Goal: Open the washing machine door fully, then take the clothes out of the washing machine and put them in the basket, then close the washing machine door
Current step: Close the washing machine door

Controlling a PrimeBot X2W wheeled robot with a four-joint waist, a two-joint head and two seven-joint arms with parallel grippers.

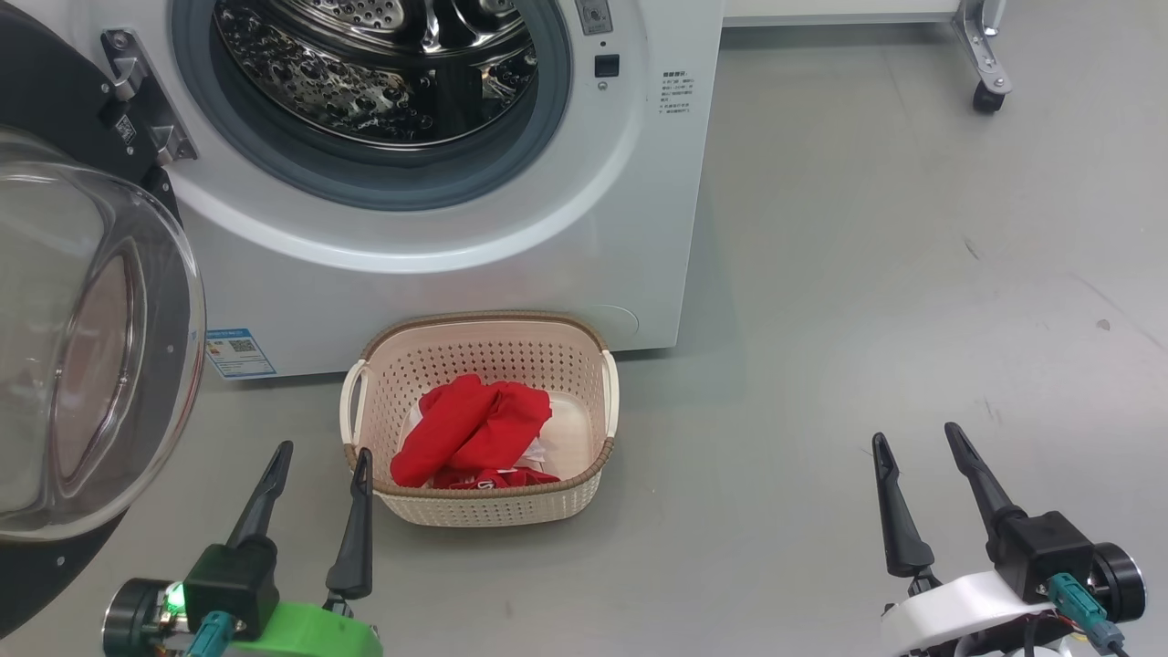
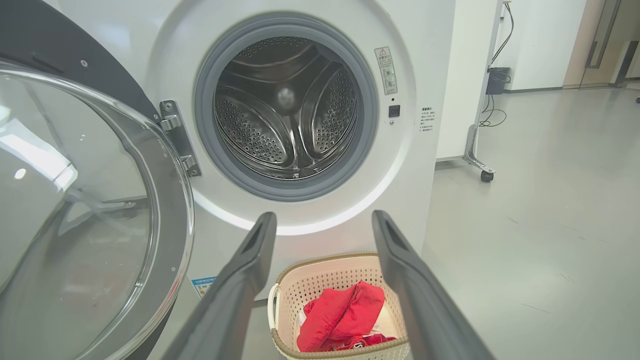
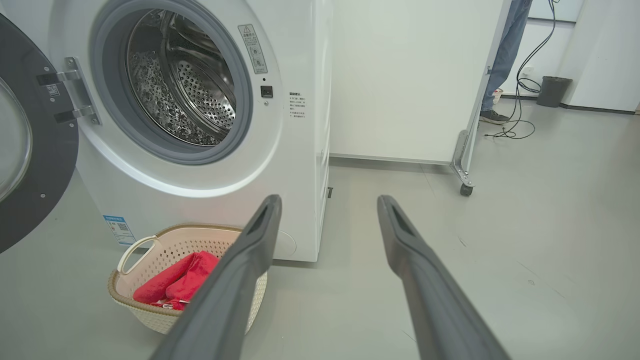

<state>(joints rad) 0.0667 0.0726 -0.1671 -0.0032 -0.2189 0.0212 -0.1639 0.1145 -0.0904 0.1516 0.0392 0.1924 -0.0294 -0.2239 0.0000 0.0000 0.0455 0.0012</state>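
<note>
The white washing machine (image 1: 438,265) (image 2: 430,165) (image 3: 300,165) stands with its door (image 1: 82,347) (image 2: 85,220) (image 3: 30,150) swung wide open to the left, and its steel drum (image 1: 383,64) (image 2: 287,107) (image 3: 182,82) looks bare. Red clothes (image 1: 474,431) (image 2: 342,316) (image 3: 175,284) lie bunched in the cream basket (image 1: 497,511) (image 2: 320,272) (image 3: 150,320) on the floor in front of the machine. My left gripper (image 1: 324,447) (image 2: 322,215) hangs open just left of the basket. Well to its right, my right gripper (image 1: 915,433) (image 3: 327,199) is open over bare floor, holding nothing.
Grey floor (image 1: 867,274) spreads to the right of the machine. A white panel on a castor foot (image 1: 990,91) (image 3: 465,187) stands behind it. A person's leg and shoe (image 3: 500,75) show beyond the panel, with cables and a dark bin (image 3: 552,90) near the wall.
</note>
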